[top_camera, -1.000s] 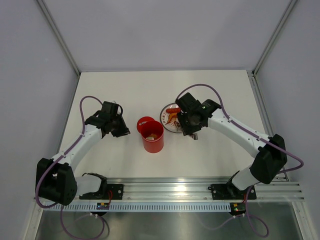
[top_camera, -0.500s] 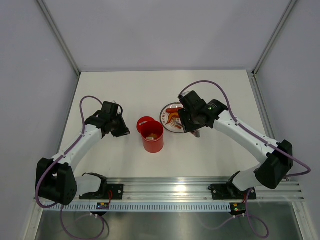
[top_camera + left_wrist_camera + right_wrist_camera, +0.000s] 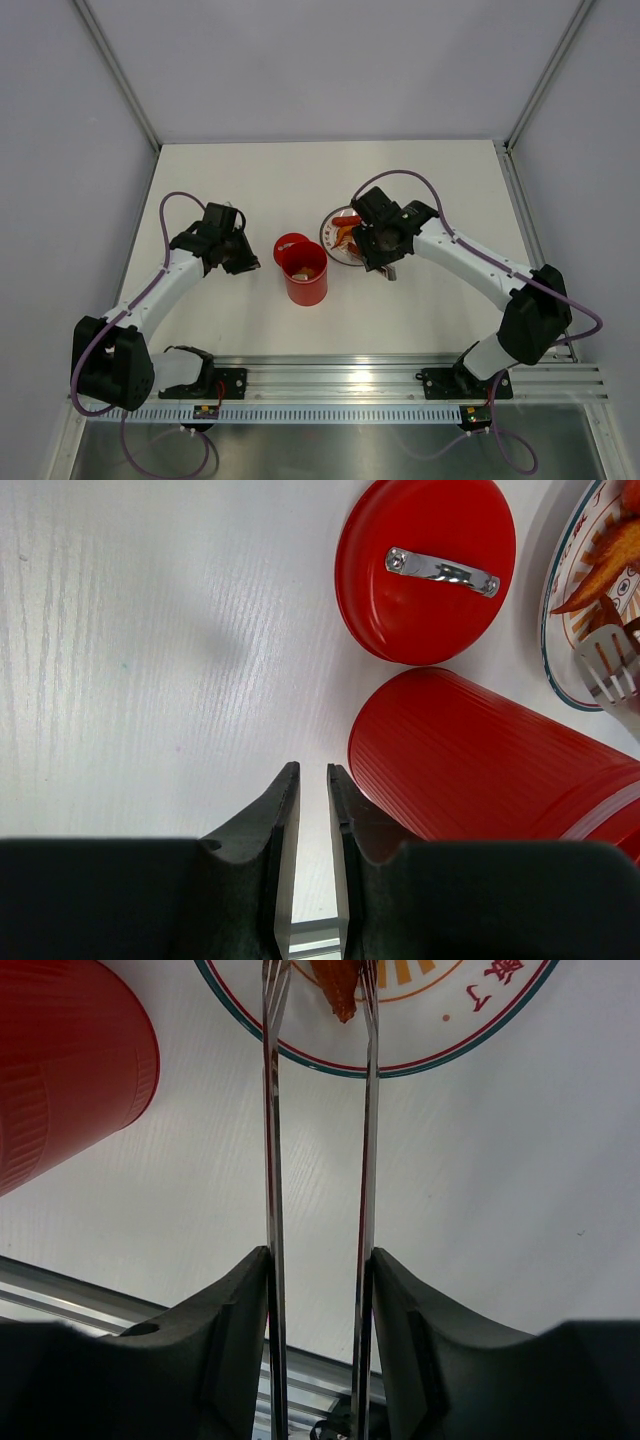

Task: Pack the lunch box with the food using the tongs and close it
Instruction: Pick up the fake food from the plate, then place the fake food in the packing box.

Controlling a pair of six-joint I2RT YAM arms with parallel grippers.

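**A:** Since we begin on the left, how does the left gripper (image 3: 312, 780) stand?

**B:** Its jaws are a narrow slit apart with nothing between them. They sit low over the bare tabletop (image 3: 130, 630), just beside the lunch box (image 3: 480, 750).

**A:** And the lunch box itself?

**B:** It stands upright and uncovered near the middle of the tabletop, with pale food (image 3: 303, 272) inside. Its lid (image 3: 425, 570) lies flat just behind it, handle up. Whether the two touch I cannot tell.

**A:** Further right?

**B:** The plate (image 3: 420, 1030) sits just right of the lid. The right gripper (image 3: 318, 1260) has its jaws clamped on the tongs (image 3: 270, 1160), one arm against each finger. The tong tips reach over the plate and stand apart, with an orange-brown fried piece (image 3: 338, 985) between them. Whether they pinch it I cannot tell.
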